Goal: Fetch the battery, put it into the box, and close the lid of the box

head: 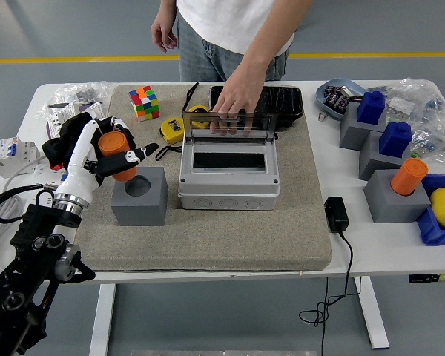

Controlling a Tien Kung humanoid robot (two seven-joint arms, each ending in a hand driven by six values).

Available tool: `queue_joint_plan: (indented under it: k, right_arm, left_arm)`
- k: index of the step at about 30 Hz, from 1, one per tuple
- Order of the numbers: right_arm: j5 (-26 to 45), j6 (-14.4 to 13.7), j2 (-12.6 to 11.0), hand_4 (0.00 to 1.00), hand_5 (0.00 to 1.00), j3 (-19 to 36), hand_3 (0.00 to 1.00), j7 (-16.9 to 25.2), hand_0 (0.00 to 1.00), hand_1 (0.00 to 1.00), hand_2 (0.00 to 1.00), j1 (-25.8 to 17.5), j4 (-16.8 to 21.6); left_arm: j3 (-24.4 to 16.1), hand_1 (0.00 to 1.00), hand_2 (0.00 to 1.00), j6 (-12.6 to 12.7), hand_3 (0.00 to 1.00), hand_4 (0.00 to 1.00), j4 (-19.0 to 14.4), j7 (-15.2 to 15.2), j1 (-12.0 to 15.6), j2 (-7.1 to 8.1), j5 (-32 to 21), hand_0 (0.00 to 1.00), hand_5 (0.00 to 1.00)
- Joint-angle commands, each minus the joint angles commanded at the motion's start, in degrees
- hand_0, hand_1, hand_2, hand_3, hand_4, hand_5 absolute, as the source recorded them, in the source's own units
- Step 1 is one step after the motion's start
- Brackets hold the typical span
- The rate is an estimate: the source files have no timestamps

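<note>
Fetch: left hand [107, 157] fingers grip orange battery [116, 153], clear above grey holder [139, 195], bench left | Place: pending; box [229, 172] centre, empty | Lid [229, 124]: upright, held by person's hand [233, 110] | Right arm: unseen

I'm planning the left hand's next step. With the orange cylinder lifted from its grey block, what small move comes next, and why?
Probably carry the orange cylinder rightward toward the grey box's opening: the left hand grips it clear of the grey block, and a person's hand holds the clear lid up.
</note>
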Motion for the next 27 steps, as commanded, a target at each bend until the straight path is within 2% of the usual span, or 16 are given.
queue_joint_plan:
  k: [1, 6, 7, 10, 12, 13, 14, 18, 19, 27]
  right_arm:
    - [0.0, -0.01, -0.04, 0.998, 0.998, -0.01, 0.804, 0.01, 0.831, 0.819, 0.769, 0.03, 0.0]
    - [-0.42, -0.04, -0.17, 0.998, 0.998, 0.27, 0.804, -0.12, 0.831, 0.819, 0.769, -0.04, 0.0]
    - [-0.57, -0.06, -0.19, 0.998, 0.998, 0.38, 0.804, -0.16, 0.832, 0.819, 0.769, -0.08, 0.0]
    - [-1.25, -0.22, -0.33, 0.998, 0.998, 1.11, 0.804, -0.32, 0.832, 0.819, 0.769, -0.16, 0.0]
    - [-0.63, -0.16, -0.53, 0.998, 0.998, 0.73, 0.804, -0.09, 0.832, 0.819, 0.769, 0.03, 0.0]
    - [-1.05, -0.08, -0.54, 0.998, 0.998, 0.95, 0.804, -0.25, 0.831, 0.819, 0.769, 0.1, 0.0]
    - [-1.43, -0.06, -0.56, 0.998, 0.998, 1.3, 0.804, -0.37, 0.831, 0.819, 0.769, 0.14, 0.0]
    - [-1.56, -0.03, -0.69, 0.998, 0.998, 1.57, 0.804, -0.32, 0.831, 0.819, 0.769, 0.29, 0.0]
    - [-1.57, -0.05, -0.7, 0.998, 0.998, 1.68, 0.804, -0.29, 0.831, 0.819, 0.769, 0.33, 0.0]
    - [-1.66, -0.09, -0.7, 0.998, 0.998, 1.88, 0.804, -0.23, 0.831, 0.819, 0.769, 0.57, 0.0]
  left_arm:
    - [0.11, 0.002, 0.013, 0.67, 0.002, 0.998, -0.56, 0.09, -0.1, 0.13, 1.73, 0.033, 0.108]
    - [1.15, 0.002, 0.013, 2.99, 0.002, 0.998, -2.58, 0.42, -0.72, 0.83, 7.4, 0.033, 0.108]
    - [1.35, 0.002, 0.01, 3.29, 0.002, 0.998, -2.75, 0.45, -0.83, 0.92, 8.08, 0.027, 0.145]
    - [2.47, 0.002, 0.01, 4.25, 0.002, 0.998, -3.26, 0.66, -1.39, 1.42, 10.0, 0.027, 0.145]
    - [3.66, 0.002, 0.01, 5.78, 0.002, 0.998, -4.1, 1.31, -2.4, 2.11, 12.81, 0.027, 0.145]
    - [4.42, 0.002, 0.004, 6.4, 0.002, 0.938, -4.56, 1.7, -2.86, 2.44, 14.4, 0.021, 0.288]
    - [5.14, 0.002, 0.004, 6.9, 0.002, 0.938, -4.93, 2.07, -3.27, 2.73, 16.01, 0.021, 0.288]
    - [8.13, 0.002, 0.004, 8.08, 0.002, 0.938, -5.19, 3.07, -5.31, 3.59, 20.08, 0.021, 0.288]
    - [9.1, 0.002, 0.002, 8.22, 0.002, 0.851, -5.07, 3.27, -5.89, 3.68, 21.14, 0.02, 0.381]
    - [13.74, 0.002, 0.002, 8.8, 0.002, 0.836, -4.32, 5.72, -7.89, 3.52, 28.09, 0.02, 0.396]
